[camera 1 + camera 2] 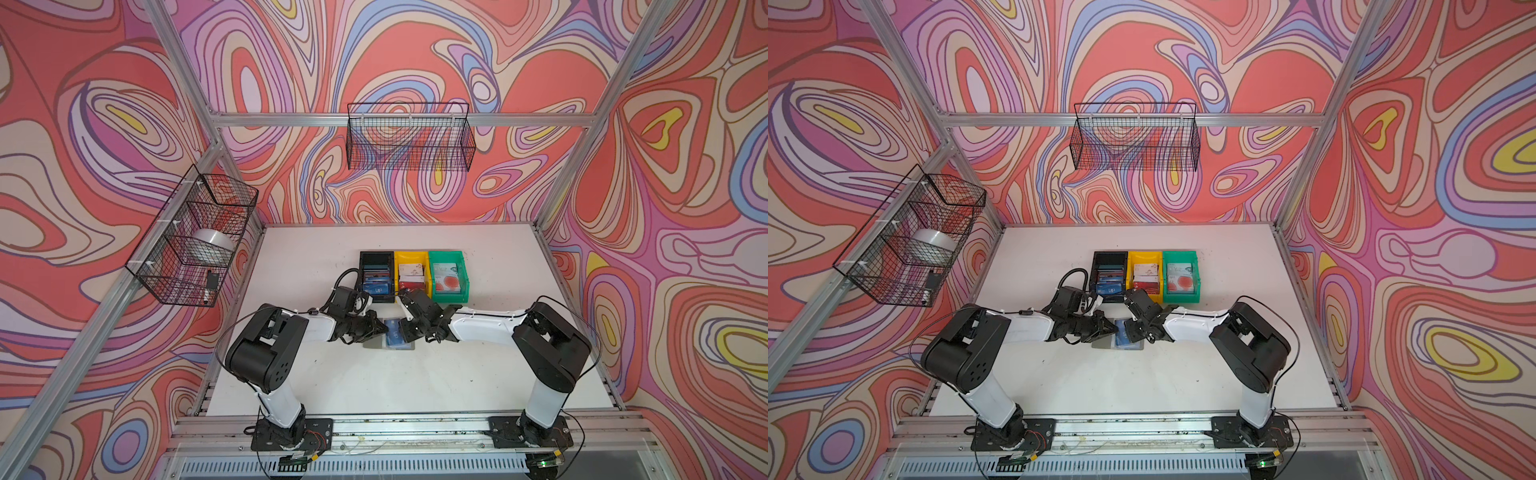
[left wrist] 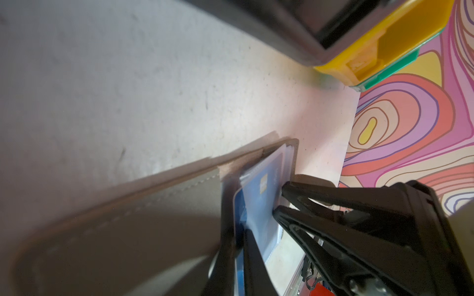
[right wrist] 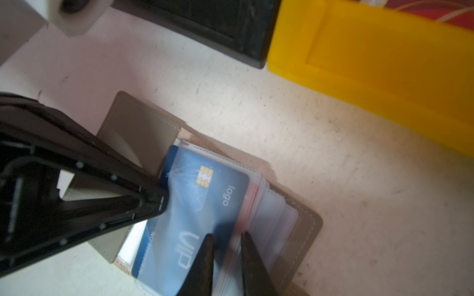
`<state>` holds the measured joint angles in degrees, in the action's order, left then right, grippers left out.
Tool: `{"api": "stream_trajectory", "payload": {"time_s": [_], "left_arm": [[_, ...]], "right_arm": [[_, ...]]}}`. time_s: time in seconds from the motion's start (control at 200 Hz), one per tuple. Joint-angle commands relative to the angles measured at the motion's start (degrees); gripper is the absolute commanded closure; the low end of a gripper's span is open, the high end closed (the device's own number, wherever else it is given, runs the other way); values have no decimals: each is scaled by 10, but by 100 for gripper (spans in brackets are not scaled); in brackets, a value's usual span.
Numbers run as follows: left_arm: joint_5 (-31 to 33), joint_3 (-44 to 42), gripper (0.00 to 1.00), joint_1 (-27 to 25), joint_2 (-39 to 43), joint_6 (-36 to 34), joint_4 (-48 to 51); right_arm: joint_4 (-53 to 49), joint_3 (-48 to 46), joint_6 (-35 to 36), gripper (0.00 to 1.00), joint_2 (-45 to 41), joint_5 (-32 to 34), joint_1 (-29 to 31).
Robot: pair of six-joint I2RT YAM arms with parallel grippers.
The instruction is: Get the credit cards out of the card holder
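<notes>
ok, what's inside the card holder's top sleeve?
A blue VIP card, one end sticking out. A red edge shows in a sleeve beneath; what the lower sleeves hold is covered.

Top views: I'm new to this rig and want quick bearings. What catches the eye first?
Loud swirling red, pink and purple walls surround everything. At the centre of the table, over the open grey card holder, the left gripper pinches a blue card and the right gripper sits on the holder's other side. Behind them a black bin, yellow bin and green bin stand in a row.
</notes>
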<state>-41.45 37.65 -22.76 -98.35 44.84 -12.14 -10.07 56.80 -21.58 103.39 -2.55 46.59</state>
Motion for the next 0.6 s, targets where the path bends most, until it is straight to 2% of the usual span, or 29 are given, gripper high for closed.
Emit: {"api": "stream_trajectory", "payload": {"time_s": [0.0, 0.29, 0.596], "left_arm": [[8, -6, 94, 2, -11, -1, 4], [12, -5, 100, 2, -9, -16, 26], [17, 3, 100, 2, -12, -23, 46]], "right_arm": [[-29, -2, -3, 79, 26, -8, 4], [-59, 19, 3, 78, -13, 11, 4], [-75, 60, 22, 77, -35, -3, 4]]}}
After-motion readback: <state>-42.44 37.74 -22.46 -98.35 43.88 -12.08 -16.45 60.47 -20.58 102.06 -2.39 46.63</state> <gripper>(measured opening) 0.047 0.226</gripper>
